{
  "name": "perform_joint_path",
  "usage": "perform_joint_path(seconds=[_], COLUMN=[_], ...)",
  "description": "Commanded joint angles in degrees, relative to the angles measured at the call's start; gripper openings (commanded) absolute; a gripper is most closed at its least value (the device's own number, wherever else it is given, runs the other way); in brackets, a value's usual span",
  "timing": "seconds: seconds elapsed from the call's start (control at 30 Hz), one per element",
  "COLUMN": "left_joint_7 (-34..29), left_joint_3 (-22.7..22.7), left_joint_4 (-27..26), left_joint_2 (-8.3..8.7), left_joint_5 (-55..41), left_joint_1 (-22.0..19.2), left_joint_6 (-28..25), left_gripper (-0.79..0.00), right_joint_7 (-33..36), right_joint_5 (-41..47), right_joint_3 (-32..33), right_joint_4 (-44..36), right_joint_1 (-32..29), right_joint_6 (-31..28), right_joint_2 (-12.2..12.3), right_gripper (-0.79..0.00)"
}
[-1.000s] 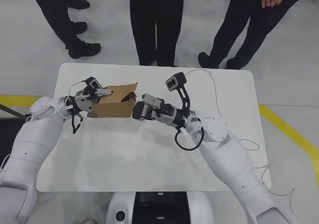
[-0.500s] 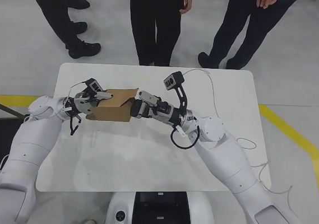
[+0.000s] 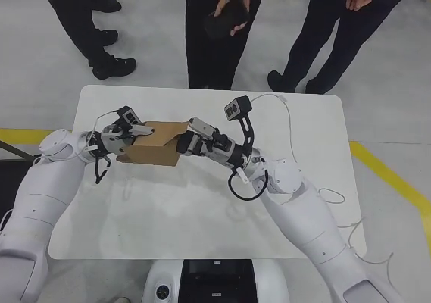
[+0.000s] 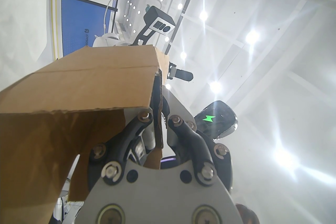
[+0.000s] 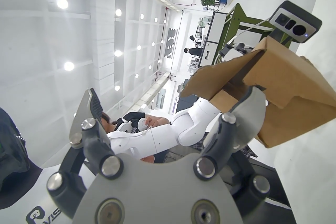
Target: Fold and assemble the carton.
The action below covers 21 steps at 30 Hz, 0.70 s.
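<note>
Over the far left part of the white table (image 3: 200, 220), the carton (image 3: 154, 144) sits between both grippers. The left gripper (image 3: 134, 133) pinches a cardboard wall at one end. The right gripper (image 3: 185, 142) has its fingers spread, one finger (image 5: 249, 107) pressed against the opposite end's flap.

Dark lettering (image 4: 86, 36) on blue wall banner (image 4: 76, 17); green lightning-bolt sign (image 4: 208, 118) on black housing (image 4: 224, 112).

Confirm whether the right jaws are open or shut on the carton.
Open. Right wrist view: the right jaws stand wide apart; one finger rests against the carton, the other touches nothing.
</note>
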Motion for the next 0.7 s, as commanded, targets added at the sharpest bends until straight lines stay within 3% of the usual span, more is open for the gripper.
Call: perform_joint_path(seconds=[0.0, 0.67], left_joint_7=[0.00, 0.00], left_joint_3=[0.01, -0.25], left_joint_4=[-0.15, -0.16], left_joint_2=[0.00, 0.09], left_joint_5=[0.05, -0.26], left_joint_1=[0.03, 0.35], left_joint_6=[0.03, -0.09], left_gripper=[-0.785, -0.785], right_joint_7=[-0.53, 0.63], right_joint_5=[0.48, 5.35], right_joint_3=[-0.10, -0.18], right_joint_4=[0.02, 0.75], right_joint_1=[-0.10, -0.26], right_joint_6=[0.20, 2.46], right_joint_2=[-0.10, -0.67], right_gripper=[0.000, 0.000])
